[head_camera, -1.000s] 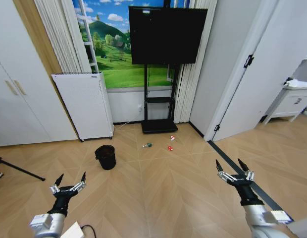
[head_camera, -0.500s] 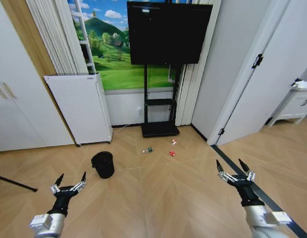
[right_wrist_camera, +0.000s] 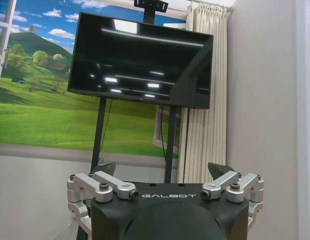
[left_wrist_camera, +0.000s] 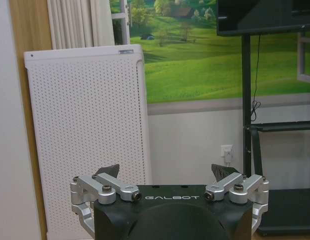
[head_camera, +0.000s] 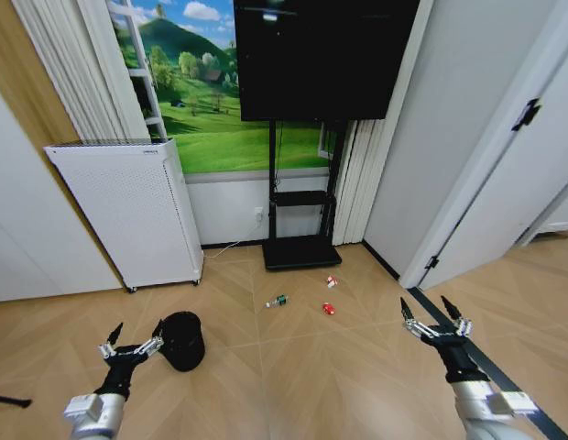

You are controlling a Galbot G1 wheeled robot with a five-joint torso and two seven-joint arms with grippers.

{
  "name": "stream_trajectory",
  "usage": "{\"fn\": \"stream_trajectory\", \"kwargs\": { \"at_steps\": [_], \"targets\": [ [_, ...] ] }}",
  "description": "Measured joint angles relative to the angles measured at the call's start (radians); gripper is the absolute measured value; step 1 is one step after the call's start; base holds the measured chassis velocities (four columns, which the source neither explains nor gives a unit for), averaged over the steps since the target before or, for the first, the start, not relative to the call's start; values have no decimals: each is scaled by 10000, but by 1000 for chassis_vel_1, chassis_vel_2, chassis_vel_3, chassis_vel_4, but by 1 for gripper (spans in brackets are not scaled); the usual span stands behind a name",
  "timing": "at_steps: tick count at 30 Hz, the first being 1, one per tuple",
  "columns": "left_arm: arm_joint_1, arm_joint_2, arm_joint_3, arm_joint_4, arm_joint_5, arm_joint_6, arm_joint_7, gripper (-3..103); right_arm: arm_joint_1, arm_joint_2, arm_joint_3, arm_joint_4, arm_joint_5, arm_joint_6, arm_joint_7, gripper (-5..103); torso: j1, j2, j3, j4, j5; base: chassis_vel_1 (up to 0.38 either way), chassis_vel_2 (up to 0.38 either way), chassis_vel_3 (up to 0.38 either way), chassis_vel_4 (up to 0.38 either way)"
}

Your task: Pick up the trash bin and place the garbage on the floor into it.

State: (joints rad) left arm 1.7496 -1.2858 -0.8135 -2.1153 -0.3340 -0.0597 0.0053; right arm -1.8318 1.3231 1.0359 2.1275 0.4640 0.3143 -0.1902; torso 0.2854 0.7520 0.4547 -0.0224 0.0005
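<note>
The trash bin (head_camera: 182, 340) stands upright on the wooden floor (head_camera: 293, 385), just beside the left end effector (head_camera: 133, 342) and in front of the white perforated appliance (head_camera: 124, 211). It is judged light and thin-walled, with dark sides that may flex; the open rim is taken as the best place for a hold, one finger inside and one outside. The garbage lies further off, near the TV stand (head_camera: 300, 247): a small bottle (head_camera: 278, 301), a red-and-white packet (head_camera: 332, 281) and a red piece (head_camera: 328, 309), well apart from the bin. All three are judged light, the bottle likely to roll. The left end effector is spread wide and holds nothing; the right end effector (head_camera: 437, 320) is likewise spread wide and empty, held low over bare floor.
</note>
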Motion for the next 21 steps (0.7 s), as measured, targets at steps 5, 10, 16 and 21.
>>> {"fn": "stream_trajectory", "kwargs": {
  "at_steps": [5, 10, 16, 21],
  "targets": [
    [-116, -40, 48, 115, 70, -6, 2, 100, 171, -103, -59, -145, -173, 60, 165, 100, -1, 1, 1, -3, -15, -349, 331, 343, -337],
    [-158, -30, 50, 134, 71, -5, 2, 100, 217, -111, -85, -172, -211, 42, 161, 100, 5, -2, 3, 3, -2, -262, 279, 251, -232],
    [-165, 37, 39, 149, 36, -1, 31, 100, 248, -67, -119, -244, -200, 75, 110, 100, 0, -1, 2, 0, -5, -87, 54, 20, -34],
    [-162, 67, 30, 150, 14, -6, 39, 100, 264, -47, -114, -357, 9, 199, 113, 100, -12, 4, -4, 0, -4, 17, -30, -33, 16]
  ]
}}
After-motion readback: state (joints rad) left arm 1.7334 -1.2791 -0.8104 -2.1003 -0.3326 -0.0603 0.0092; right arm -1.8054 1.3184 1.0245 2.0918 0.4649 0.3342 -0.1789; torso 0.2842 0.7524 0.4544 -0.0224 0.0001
